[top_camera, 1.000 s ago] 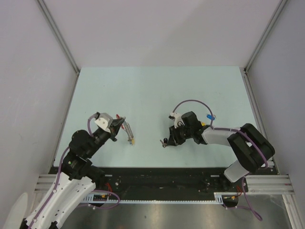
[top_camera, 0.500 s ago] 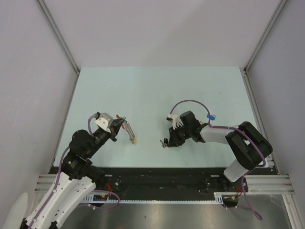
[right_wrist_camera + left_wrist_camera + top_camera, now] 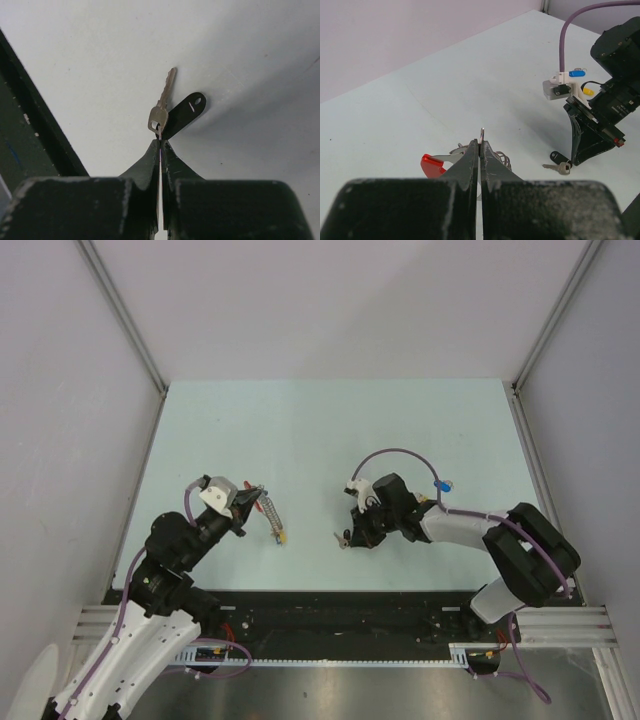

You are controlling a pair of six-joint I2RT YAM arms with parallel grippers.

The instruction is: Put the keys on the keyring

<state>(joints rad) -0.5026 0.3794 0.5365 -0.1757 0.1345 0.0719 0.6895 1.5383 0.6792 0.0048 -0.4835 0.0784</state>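
The keyring [image 3: 432, 165] is a grey wire ring with a red curved section, and a yellow tag [image 3: 281, 535] dangles from it. My left gripper [image 3: 481, 143] is shut on the ring's wire, holding it well above the table at the left [image 3: 263, 508]. One of the keys, silver with a black oblong tag [image 3: 184, 113], lies near the table's front middle [image 3: 341, 537]. My right gripper [image 3: 160, 141] is shut on the small loop joining that key [image 3: 161, 110] to its tag. The key and tag point away from the fingertips, low over the table.
A blue tag [image 3: 443, 484] lies behind the right arm, close to its purple cable [image 3: 400, 453]. In the left wrist view a yellow tag [image 3: 588, 92] sits beside it. The table's black front rail [image 3: 330, 615] is in front of both grippers.
The right gripper's jaws have closed onto the loop of the black-tagged key, and that arm has edged slightly left. The left arm and keyring have stayed put.
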